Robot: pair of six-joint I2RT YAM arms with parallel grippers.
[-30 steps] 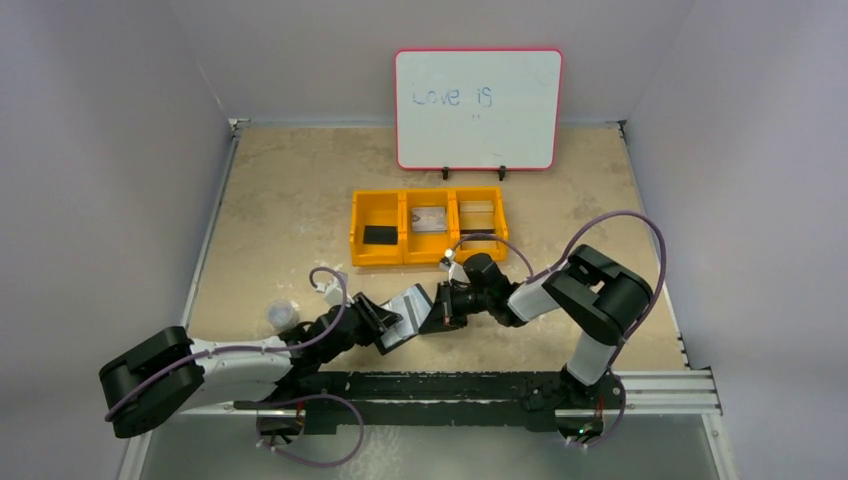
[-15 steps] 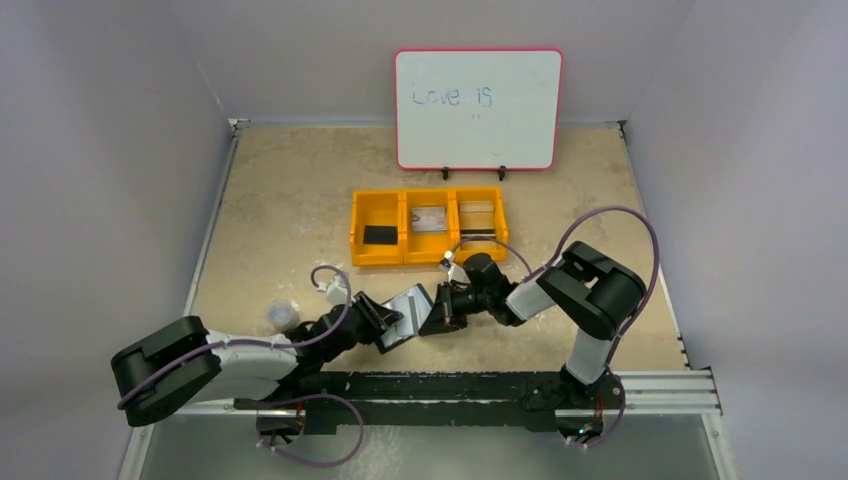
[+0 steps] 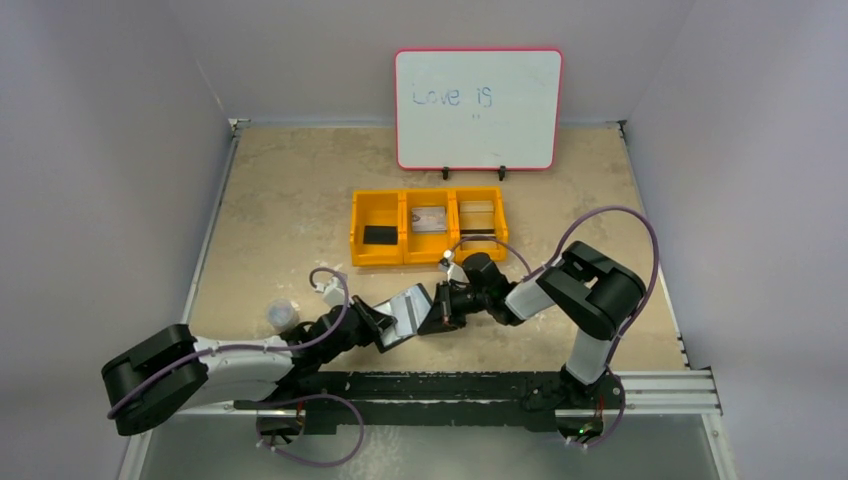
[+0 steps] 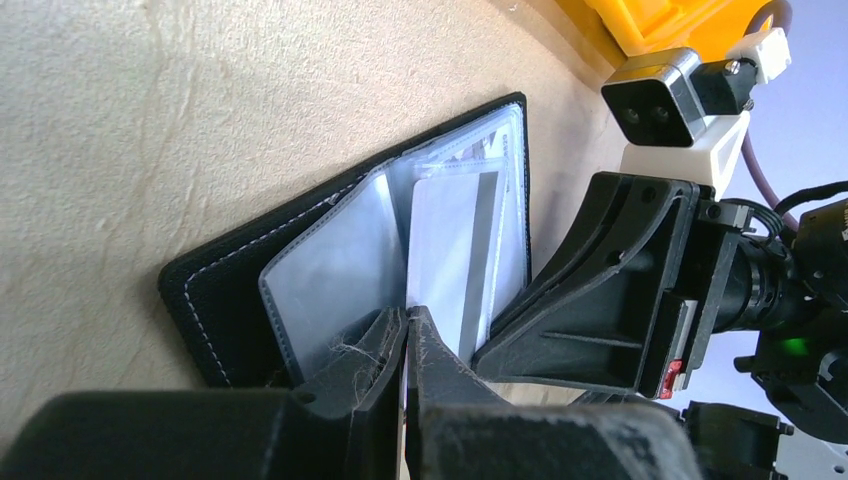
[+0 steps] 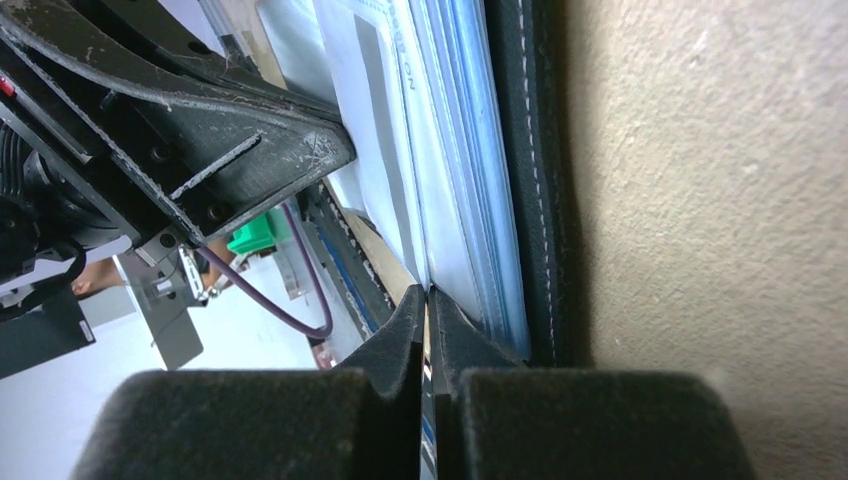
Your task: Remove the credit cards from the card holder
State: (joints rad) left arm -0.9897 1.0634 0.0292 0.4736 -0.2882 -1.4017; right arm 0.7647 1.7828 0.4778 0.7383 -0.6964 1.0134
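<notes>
One credit card point(image 4: 442, 250): pull-out step in hand, by my reading.
Next move: slide it straight out of its sleeve while the holder is kept pinned.
Left jaws: shut, seemingly on the card's pale near edge.
Card holder point(image 3: 408, 312): open on the table point(image 3: 280, 200), just nearer than the yellow tray point(image 3: 428, 257).
Right jaws: shut, pinching its clear sleeves point(image 5: 450, 150).

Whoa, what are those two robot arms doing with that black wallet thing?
They're working on an open card holder on the table. The right hand is pinched shut on one edge of it. The left hand is shut at its pale pockets, where a whitish card sits inside.
</notes>
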